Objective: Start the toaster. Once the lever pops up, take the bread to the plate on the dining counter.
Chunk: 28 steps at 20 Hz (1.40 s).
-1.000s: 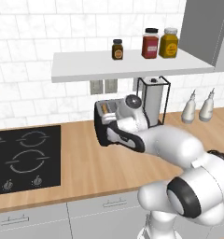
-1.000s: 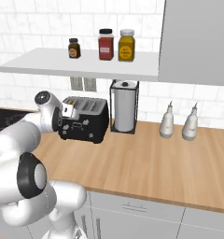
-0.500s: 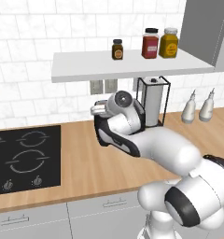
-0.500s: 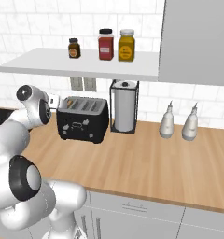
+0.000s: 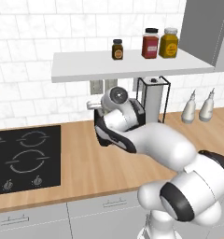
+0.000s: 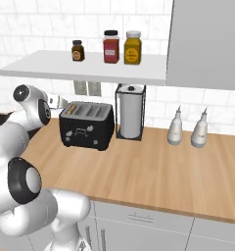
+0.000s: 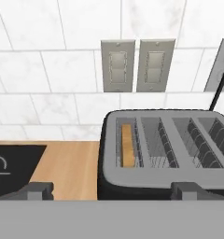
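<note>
- A black four-slot toaster [image 6: 87, 125] stands on a light-wood wall counter [image 6: 153, 171], close to the white tiled wall
- Seen from the hand camera, the toaster [image 7: 165, 154] has silver-rimmed slots on top; the bread [image 7: 127, 145] sits down inside the leftmost slot, with just its thin tan top edge showing
- The other three slots show bare wire racks
- The gripper [image 7: 111, 190] hangs above and slightly in front of the toaster, its two dark fingertips [image 7: 39, 190] set wide apart at the bottom of the hand view, with nothing between them
- In the right base view the hand reaches toward the toaster's left end from the side, at about the height of its top
- In the left base view the white arm [image 5: 151, 140] covers most of the toaster
- Two grey wall switch plates [image 7: 137, 65] are fixed to the tiles behind the toaster
- A paper towel roll in a black wire holder [image 6: 130, 112] stands just right of the toaster
- Two pale bottles [image 6: 188, 128] stand further right, near the wall
- A black cooktop [image 5: 23, 158] is set into the counter to the left
- A white shelf [image 6: 85, 66] above carries three jars: a small dark one [image 6: 78, 50], a red one [image 6: 110, 46] and a yellow one [image 6: 132, 47]
</note>
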Motion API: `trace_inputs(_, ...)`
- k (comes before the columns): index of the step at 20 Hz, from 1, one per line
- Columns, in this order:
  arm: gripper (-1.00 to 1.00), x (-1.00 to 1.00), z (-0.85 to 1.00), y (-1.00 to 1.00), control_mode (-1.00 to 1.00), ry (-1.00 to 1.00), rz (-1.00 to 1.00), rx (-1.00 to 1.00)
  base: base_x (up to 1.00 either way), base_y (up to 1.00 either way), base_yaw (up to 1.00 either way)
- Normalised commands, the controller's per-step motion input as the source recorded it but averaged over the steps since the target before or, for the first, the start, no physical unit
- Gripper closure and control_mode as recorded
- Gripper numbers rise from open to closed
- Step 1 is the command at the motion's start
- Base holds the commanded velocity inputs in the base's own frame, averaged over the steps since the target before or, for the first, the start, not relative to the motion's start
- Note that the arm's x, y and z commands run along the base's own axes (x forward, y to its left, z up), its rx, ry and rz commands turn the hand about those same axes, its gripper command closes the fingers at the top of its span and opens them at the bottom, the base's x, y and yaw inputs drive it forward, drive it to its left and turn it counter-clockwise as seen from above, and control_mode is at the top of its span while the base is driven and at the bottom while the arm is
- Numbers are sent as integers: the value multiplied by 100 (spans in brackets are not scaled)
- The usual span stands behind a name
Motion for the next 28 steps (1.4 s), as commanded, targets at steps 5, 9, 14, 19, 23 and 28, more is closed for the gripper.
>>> trace_inputs(5,-100,28,-32,-27,-100,0,0,1,0,0,0)
trace_inputs(9,-100,14,-43,-14,-100,0,0,0,0,0,0)
trace_inputs(14,-100,18,-44,-3,-100,0,0,0,0,0,0)
trace_inputs(19,-100,29,-6,0,-100,0,0,0,0,0,0)
trace_inputs(23,-100,42,0,0,-100,2,0,0,0,0,0)
trace_inputs(28,-100,31,0,2,-100,8,0,0,0,0,0)
